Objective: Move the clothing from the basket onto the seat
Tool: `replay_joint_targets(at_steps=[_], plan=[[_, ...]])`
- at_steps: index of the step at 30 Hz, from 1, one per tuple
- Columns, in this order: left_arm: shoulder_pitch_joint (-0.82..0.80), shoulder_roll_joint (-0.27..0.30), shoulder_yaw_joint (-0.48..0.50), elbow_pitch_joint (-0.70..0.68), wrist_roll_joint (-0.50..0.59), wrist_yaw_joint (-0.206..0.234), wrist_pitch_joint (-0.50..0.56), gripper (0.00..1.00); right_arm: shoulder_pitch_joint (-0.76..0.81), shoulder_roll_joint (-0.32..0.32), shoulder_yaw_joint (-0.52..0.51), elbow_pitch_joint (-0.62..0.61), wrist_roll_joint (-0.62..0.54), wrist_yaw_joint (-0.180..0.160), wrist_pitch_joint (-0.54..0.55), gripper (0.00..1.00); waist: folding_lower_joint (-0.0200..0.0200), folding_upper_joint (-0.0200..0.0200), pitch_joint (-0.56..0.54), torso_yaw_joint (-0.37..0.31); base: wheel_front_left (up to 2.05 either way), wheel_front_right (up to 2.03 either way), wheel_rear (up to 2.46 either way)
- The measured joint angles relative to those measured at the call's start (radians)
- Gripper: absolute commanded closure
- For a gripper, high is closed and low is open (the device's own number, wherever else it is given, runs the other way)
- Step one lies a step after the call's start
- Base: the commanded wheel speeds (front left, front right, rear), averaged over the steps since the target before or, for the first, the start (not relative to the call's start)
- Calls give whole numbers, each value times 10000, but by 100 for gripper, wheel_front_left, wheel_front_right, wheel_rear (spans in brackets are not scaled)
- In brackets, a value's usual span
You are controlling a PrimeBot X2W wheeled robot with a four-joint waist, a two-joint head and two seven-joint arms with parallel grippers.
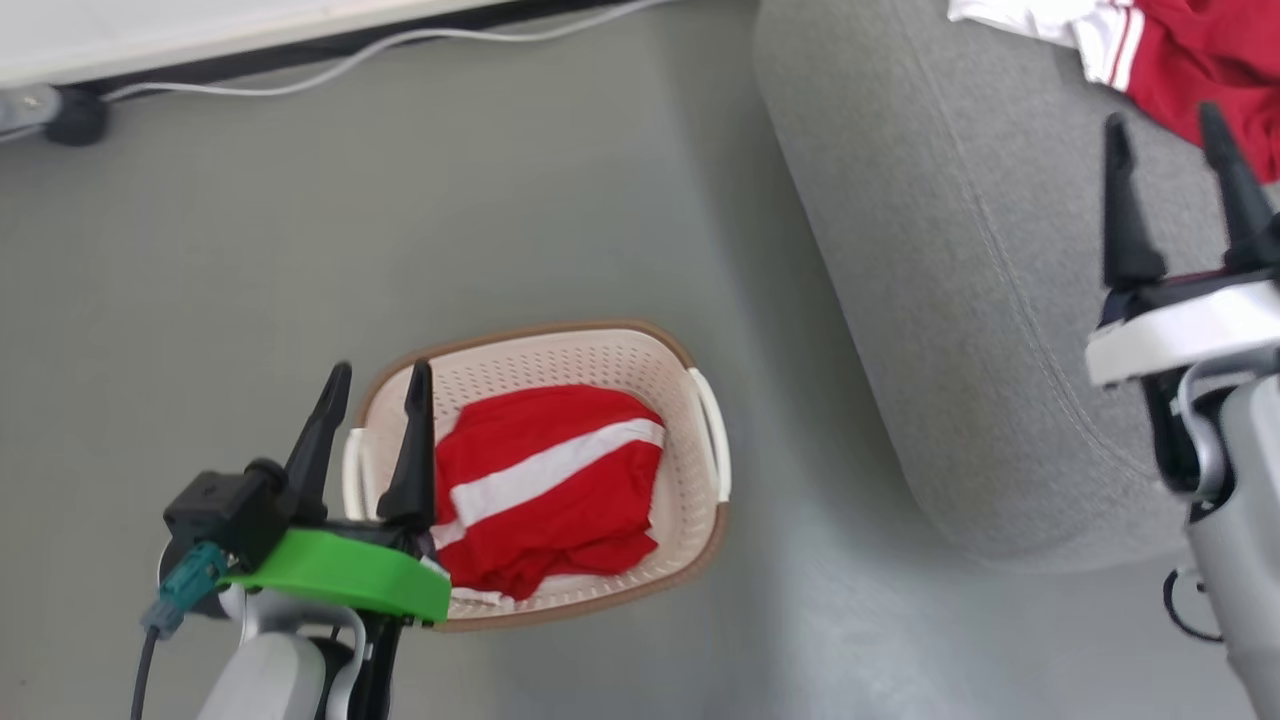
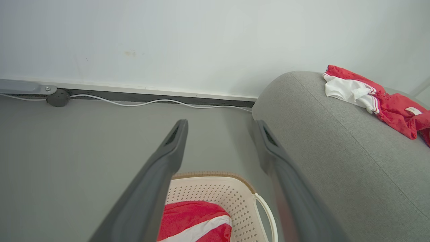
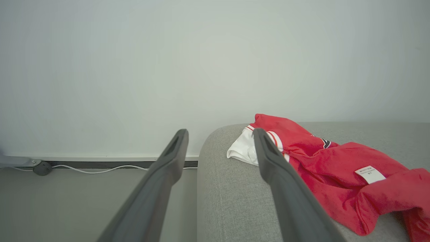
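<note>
A red garment with a white stripe (image 1: 548,490) (image 2: 196,222) lies bunched in the cream basket (image 1: 690,440) (image 2: 218,188) on the floor. A second red and white garment (image 1: 1190,50) (image 2: 379,97) (image 3: 332,174), with a small white label, lies on the grey seat (image 1: 930,250) (image 2: 336,161) (image 3: 231,195). My left gripper (image 1: 378,385) (image 2: 220,126) hovers open over the basket's left rim, nothing between its fingers. Over the seat, my right gripper (image 1: 1165,125) (image 3: 220,134) stands open and empty, just short of the garment there.
A white cable (image 1: 330,65) (image 2: 151,102) runs along the dark skirting at the wall's foot, ending at a dark round plug (image 1: 72,118) (image 2: 58,98). Grey floor (image 1: 400,230) surrounds the basket, and the seat's rounded end stands close to the basket's right.
</note>
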Motion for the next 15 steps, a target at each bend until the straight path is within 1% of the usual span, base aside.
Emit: replay_joint_targets(at_steps=[2,4,6,9,11,15], plan=[[190,2,75,268,-19,4,-35,0,302,38,247,-305,-305,44,0,0,0,0,-234,235,0,0,0],[414,65,142,627,-19,75,-104,0,1187,150,460,-364,-608,-61,0,0,0,0,-596,596,0,0,0],[555,73,180,811,-19,75,-119,0,1912,245,698,-334,-732,-59,0,0,0,0,-851,851,0,0,0],[723,73,226,1126,-29,75,-186,0,2864,420,993,-267,-880,-150,2,0,0,0,-1235,1233,0,0,0],[859,94,339,1290,-61,77,-205,0,3312,585,1135,-238,-905,-236,2,0,0,0,-1515,1470,0,0,0],[1379,362,648,1549,-52,125,-284,0,3746,876,1546,-274,-1060,-270,2,0,0,0,-2117,1856,0,0,0]])
